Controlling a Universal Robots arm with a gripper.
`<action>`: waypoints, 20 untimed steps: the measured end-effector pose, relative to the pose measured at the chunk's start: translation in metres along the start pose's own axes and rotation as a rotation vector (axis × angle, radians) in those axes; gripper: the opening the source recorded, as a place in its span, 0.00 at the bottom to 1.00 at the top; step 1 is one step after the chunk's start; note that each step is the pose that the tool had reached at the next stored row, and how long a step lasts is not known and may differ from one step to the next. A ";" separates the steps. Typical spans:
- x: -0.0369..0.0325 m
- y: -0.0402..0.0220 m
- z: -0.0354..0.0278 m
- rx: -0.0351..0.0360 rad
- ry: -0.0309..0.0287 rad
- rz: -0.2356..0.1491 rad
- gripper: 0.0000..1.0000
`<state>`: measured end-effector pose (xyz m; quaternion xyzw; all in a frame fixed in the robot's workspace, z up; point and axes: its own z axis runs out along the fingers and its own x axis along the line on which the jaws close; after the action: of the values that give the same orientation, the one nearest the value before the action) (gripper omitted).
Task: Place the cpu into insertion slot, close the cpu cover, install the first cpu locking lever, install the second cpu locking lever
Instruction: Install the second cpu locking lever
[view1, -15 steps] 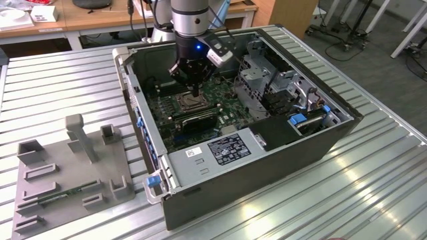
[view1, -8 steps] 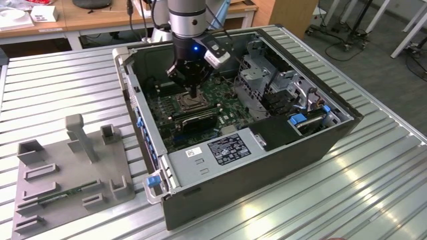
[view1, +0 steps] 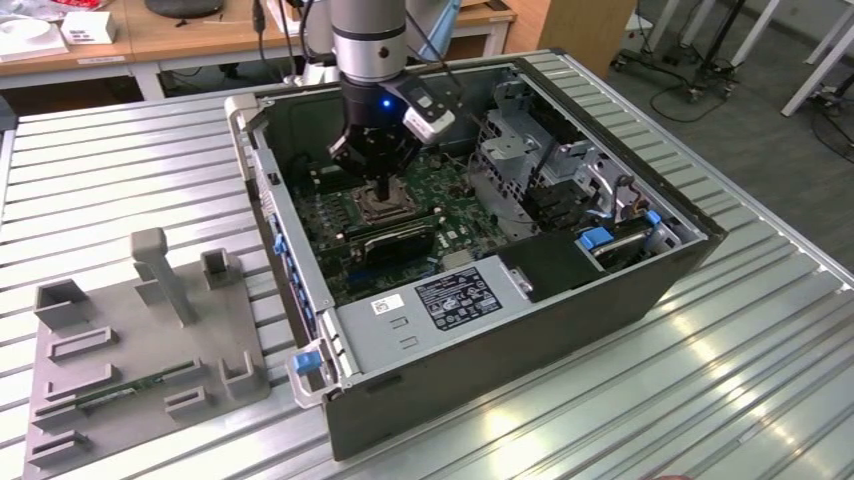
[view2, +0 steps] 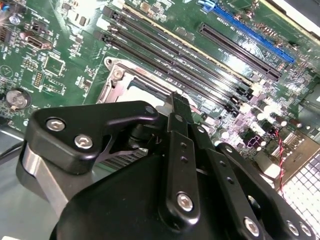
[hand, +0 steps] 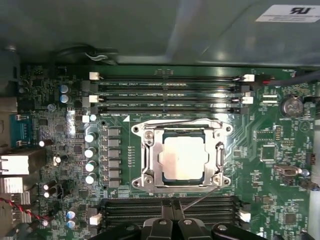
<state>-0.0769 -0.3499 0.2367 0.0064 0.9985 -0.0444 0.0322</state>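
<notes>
The cpu (hand: 183, 159) is sitting flat in the insertion slot (hand: 150, 165), pale top showing through the window of the cpu cover (hand: 181, 134), which is lying down over it, so steps 1 and 2 look done. That whole socket is sitting just ahead of the claw (hand: 172, 220) in the first wrist view, w/ a bank of black memory slots (hand: 170, 207) between the two. A thin silvery lever (hand: 200, 198) is angling out from the socket corner nearest the claw, not tucked flat; another thin rod (hand: 175, 121) is running along the far edge of the cover. Judging from that, at least one locking lever is waiting to be latched; can't tell whether the far one is hooked.

The claw's fingers are pressing together, clenched on nothing, tips pointing down just short of the socket frame. In the second wrist view the claw (view2: 179, 102) is hanging right over the near edge of the socket's metal rim (view2: 117, 85), approx. touching height, though contact can't be confirmed.

Further out: more long black slots (view2: 235, 50) on the green board, beyond the socket from the claw. In the exterior view the claw (view1: 384, 190) is reaching down inside the open computer case (view1: 534, 320), which is resting on a ribbed metal surface (view1: 134, 180); a grey parts fixture (view1: 147, 350) is sitting well away from the claw, outside the case.
</notes>
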 end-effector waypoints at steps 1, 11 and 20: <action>0.0006 0.0001 0.0009 0.0004 0.0000 0.000 0.11; 0.0020 -0.0006 0.0024 0.0015 0.0000 0.000 0.11; 0.0018 -0.0038 0.0003 0.0013 -0.0001 0.000 0.11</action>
<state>-0.0788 -0.3537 0.2367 0.0065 0.9984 -0.0450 0.0322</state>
